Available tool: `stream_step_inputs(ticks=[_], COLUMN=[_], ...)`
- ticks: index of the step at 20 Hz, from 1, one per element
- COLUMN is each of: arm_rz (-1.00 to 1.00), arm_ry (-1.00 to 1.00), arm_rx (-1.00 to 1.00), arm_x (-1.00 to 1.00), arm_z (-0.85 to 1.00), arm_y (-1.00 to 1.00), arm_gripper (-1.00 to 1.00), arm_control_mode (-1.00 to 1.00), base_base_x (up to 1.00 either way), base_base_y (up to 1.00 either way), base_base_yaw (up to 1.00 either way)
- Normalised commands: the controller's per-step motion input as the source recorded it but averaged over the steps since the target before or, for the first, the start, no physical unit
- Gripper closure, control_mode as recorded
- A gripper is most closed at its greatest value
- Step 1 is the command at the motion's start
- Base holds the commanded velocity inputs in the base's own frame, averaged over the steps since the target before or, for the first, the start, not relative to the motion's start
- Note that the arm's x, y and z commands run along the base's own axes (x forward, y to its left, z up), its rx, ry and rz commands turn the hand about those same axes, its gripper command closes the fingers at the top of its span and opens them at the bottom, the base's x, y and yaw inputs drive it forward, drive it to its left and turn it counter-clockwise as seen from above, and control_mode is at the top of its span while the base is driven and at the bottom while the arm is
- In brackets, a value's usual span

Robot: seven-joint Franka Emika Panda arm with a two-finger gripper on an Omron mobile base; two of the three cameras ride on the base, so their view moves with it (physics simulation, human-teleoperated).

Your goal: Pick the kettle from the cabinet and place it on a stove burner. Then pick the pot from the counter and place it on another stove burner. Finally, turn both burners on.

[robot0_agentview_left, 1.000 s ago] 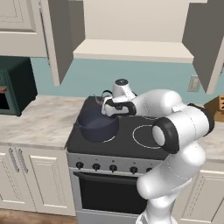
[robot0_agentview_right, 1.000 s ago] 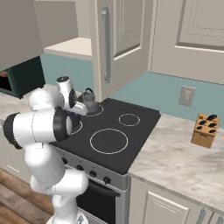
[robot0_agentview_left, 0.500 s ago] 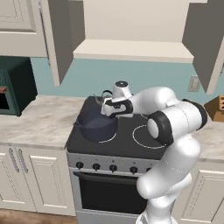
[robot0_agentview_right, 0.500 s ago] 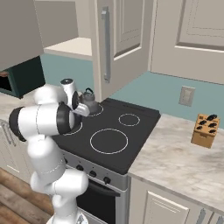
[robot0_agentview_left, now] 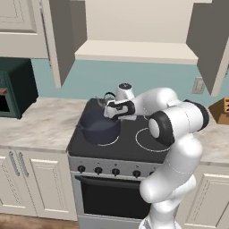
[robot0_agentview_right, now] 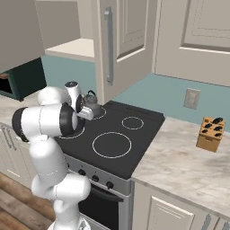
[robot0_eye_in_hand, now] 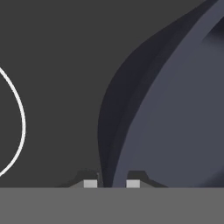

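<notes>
The gripper pinched the rim of the pot, jaws nearly shut, the pot resting on the front-left burner. The kettle stood just behind on the cooktop. Releasing carelessly might nudge the pot against the kettle. No writing was legible anywhere.

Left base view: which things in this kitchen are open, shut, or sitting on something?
cabinet: doors swung open.
pot: lidless, upright, on a near stove burner.
kettle: upright, lid on, on the burner behind the pot.
gripper: tips either side of the pot's rim; can't tell if it is squeezing.
oven door: shut.
</notes>
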Motion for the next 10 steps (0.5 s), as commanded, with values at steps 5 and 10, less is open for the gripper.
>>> stream_step_inputs(ticks=[5, 10], arm_rz=[0.00, 0.00], arm_ry=[0.00, 0.00], arm_rx=[0.00, 0.00], arm_x=[0.03, 0.20], arm_z=[-0.01, -0.15], arm_y=[-0.15, -0.01], arm_gripper=[1.00, 1.00], arm_control_mode=[-1.00, -1.00], base_base_x=[0.00, 0.00], base_base_y=[0.00, 0.00], base_base_yaw=[0.00, 0.00])
